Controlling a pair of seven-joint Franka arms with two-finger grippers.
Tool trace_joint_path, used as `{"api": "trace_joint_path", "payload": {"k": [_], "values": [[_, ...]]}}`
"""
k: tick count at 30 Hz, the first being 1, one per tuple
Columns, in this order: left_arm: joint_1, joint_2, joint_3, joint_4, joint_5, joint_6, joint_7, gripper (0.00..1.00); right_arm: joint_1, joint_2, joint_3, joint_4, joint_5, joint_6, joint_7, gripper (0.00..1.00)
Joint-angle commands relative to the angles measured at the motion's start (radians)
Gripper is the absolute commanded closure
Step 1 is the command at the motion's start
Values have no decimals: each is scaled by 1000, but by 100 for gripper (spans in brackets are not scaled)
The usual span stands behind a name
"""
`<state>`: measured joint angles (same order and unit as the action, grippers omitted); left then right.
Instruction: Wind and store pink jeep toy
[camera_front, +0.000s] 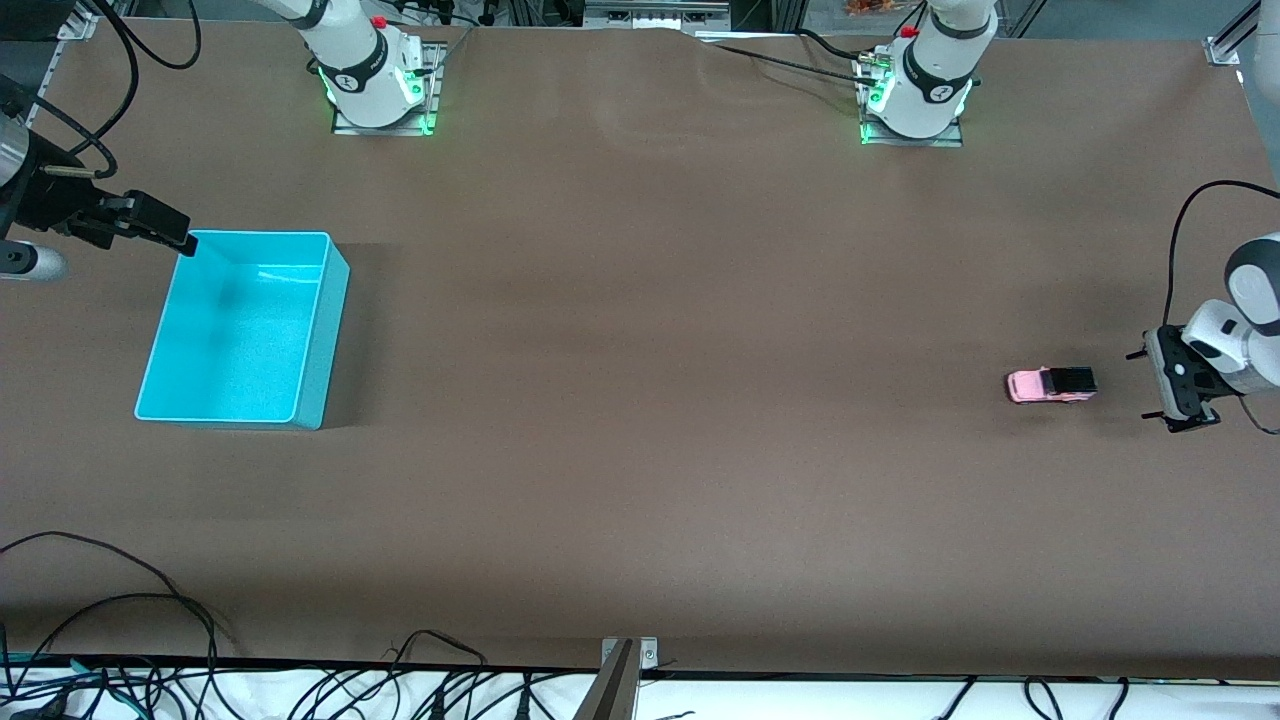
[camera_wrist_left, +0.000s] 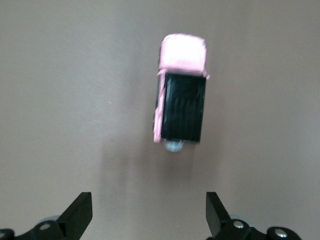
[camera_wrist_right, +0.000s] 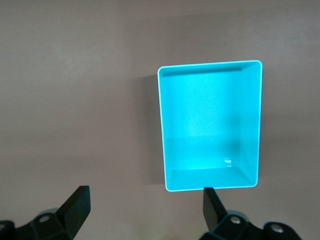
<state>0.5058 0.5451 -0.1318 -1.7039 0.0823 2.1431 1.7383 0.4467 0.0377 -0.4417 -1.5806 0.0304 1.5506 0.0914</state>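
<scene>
The pink jeep toy stands on the brown table toward the left arm's end, light pink with a black roof. In the left wrist view the jeep lies ahead of the fingers, apart from them. My left gripper is low beside the jeep, open and empty; in its own view the jaws stand wide apart. My right gripper hovers by a corner of the turquoise bin, open and empty. In the right wrist view it is wide open over bare table beside the bin, which holds nothing.
Both arm bases stand along the table's edge farthest from the front camera. Loose cables lie at the edge nearest that camera. A metal bracket sits at the middle of that edge.
</scene>
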Motion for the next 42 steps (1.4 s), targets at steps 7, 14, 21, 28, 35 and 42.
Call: {"api": "trace_joint_path", "payload": {"k": [7, 14, 21, 28, 35, 42], "values": [[-50, -33, 4, 87, -52, -147, -207, 0, -3, -1, -2, 7, -3, -12, -16, 0], [-87, -48, 4, 150, -53, -249, -350, 0, -3, -1, -2, 7, -3, -12, -16, 0], [-125, -48, 4, 225, -53, -354, -436, 0, -3, -1, -3, 7, -3, -12, -16, 0], [-171, -48, -3, 306, -52, -483, -571, 0, -3, -1, -2, 7, -1, -12, -16, 0], [-228, -50, -3, 385, -50, -607, -723, 0, -3, 1, -3, 7, -3, -12, -16, 0], [-254, -50, -3, 411, -41, -652, -776, 0, -3, -1, -3, 7, -3, -12, -16, 0]]}}
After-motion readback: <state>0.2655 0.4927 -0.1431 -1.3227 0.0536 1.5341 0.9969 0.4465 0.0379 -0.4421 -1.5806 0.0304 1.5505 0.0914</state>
